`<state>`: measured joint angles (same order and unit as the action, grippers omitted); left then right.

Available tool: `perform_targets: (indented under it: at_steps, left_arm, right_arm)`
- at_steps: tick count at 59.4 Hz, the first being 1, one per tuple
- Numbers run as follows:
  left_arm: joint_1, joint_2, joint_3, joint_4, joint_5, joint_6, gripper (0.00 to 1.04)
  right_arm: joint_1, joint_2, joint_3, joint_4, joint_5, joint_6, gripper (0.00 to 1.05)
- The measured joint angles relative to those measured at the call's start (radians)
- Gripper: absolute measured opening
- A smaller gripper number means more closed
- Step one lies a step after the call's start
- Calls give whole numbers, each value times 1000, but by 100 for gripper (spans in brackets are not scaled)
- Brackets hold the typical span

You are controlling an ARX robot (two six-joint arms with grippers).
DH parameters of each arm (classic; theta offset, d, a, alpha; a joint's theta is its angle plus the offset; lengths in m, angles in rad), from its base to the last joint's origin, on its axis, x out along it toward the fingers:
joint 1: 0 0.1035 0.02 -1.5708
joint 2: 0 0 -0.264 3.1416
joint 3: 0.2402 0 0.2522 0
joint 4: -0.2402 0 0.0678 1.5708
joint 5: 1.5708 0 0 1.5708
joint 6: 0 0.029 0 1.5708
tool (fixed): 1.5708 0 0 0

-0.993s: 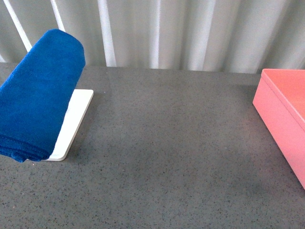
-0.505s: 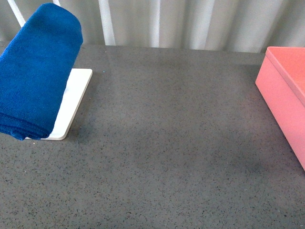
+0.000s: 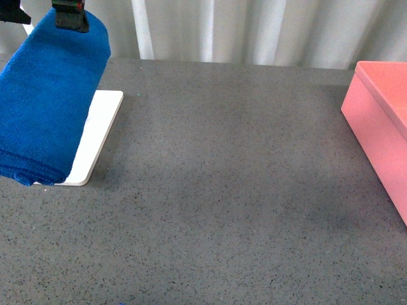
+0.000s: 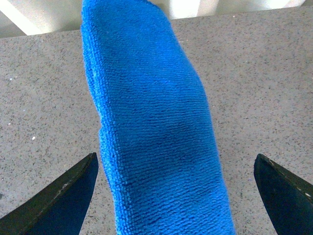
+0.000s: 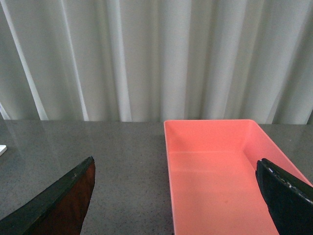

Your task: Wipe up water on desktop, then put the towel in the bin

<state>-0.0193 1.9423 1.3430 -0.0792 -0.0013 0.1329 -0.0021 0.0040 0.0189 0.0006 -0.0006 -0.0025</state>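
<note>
A bright blue towel (image 3: 51,95) lies in a long, thick fold at the far left of the desktop (image 3: 222,190). Its near end rests on a flat white tray (image 3: 95,136). The left gripper (image 4: 174,161) hovers at the towel's far, raised end with its fingers (image 3: 70,18) spread wide, one on each side of the cloth and not closed on it. Well apart from the towel, across bare speckled stone, stands the pink bin (image 3: 381,127). The right gripper (image 5: 175,161) hangs above the bin, wide open and holding nothing.
</note>
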Motion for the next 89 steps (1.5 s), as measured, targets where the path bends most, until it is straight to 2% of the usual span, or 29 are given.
perform_targets:
  at_steps: [24,30,33,40,47,56,63,74,89]
  left_arm:
    - [9,77,0,40,-42,33,98]
    - [9,77,0,55,-49,40,77]
    - [9,77,0,61,-52,40,70]
    - [14,77,-3,61,-51,39,43]
    - [23,77,-9,60,-49,39,23]
    - [31,74,-11,51,-35,38,3]
    - [37,63,-11,38,-3,33,4]
    - [53,5,6,-25,98,-4,4]
    - [37,-163,13,-51,311,-96,4]
  right_arm:
    - [0,0,0,0,0,0,98]
    - [0,0,0,0,0,0,98]
    - [0,0,0,0,0,0,98]
    - [0,0,0,0,0,0,98]
    - [0,0,0,0,0,0,98]
    - [0,0,0,0,0,0,98]
    - [0,0,0,0,0,0,98]
    - [0,0,0,0,0,0,98]
    - [0,0,0,0,0,0,98]
